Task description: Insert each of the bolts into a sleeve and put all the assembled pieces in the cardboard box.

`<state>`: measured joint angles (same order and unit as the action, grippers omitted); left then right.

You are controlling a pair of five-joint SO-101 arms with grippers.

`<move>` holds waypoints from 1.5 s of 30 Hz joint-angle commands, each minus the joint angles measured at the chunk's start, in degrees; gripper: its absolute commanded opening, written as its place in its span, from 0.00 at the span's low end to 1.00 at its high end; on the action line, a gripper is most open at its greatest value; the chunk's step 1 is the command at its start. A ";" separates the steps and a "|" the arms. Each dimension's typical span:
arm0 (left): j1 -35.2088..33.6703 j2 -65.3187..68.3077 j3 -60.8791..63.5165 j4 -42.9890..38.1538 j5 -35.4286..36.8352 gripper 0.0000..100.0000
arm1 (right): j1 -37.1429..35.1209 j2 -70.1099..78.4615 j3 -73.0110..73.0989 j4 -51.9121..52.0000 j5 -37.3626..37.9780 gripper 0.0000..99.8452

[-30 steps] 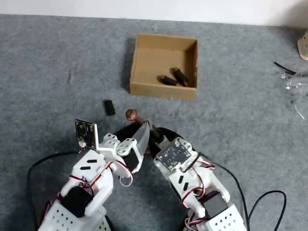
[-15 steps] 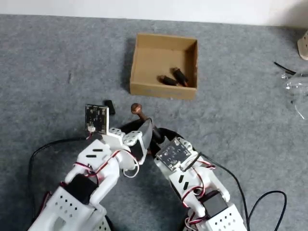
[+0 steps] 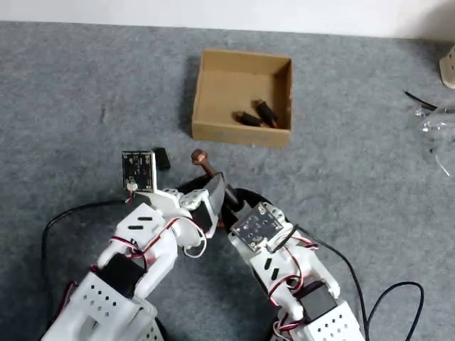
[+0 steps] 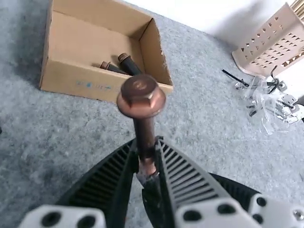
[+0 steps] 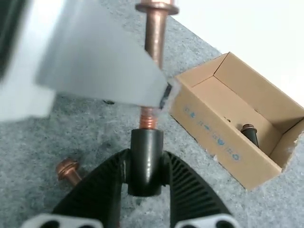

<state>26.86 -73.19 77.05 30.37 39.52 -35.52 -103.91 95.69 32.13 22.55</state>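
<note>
My left gripper (image 4: 145,148) is shut on the shaft of a copper bolt (image 4: 141,97), whose hex head points toward the cardboard box (image 3: 240,133). My right gripper (image 5: 146,157) is shut on a black sleeve (image 5: 146,161). The bolt's (image 5: 151,42) threaded tip meets the sleeve's open top. In the high view both grippers meet just in front of the box, the left gripper (image 3: 213,187) with the bolt (image 3: 199,156) and the right gripper (image 3: 227,206) under it. Two assembled pieces (image 3: 254,115) lie in the box.
A loose black sleeve (image 3: 161,158) lies on the grey carpet beside the left arm. Another copper bolt (image 5: 69,170) lies on the carpet near my right gripper. A beige rack (image 4: 273,45) and clear plastic bags (image 3: 435,121) sit far right.
The left arm has pushed forward toward the box, carrying the bolt with it, so the bolt head sits farther from the arm bases. The right arm has stayed in place.
</note>
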 commanded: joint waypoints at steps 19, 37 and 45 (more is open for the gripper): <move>2.07 1.54 -0.40 -0.26 0.44 0.00 | 0.40 -1.36 8.57 -10.86 0.00 0.00; 2.86 1.71 1.80 -0.53 0.44 0.00 | 4.53 -1.45 8.57 -14.11 -5.10 0.00; 2.42 1.71 -0.48 -0.53 0.35 0.00 | 4.53 -1.45 8.57 -14.02 -5.10 0.00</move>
<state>28.09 -73.27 76.44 29.67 39.69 -33.23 -103.74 95.69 22.73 18.51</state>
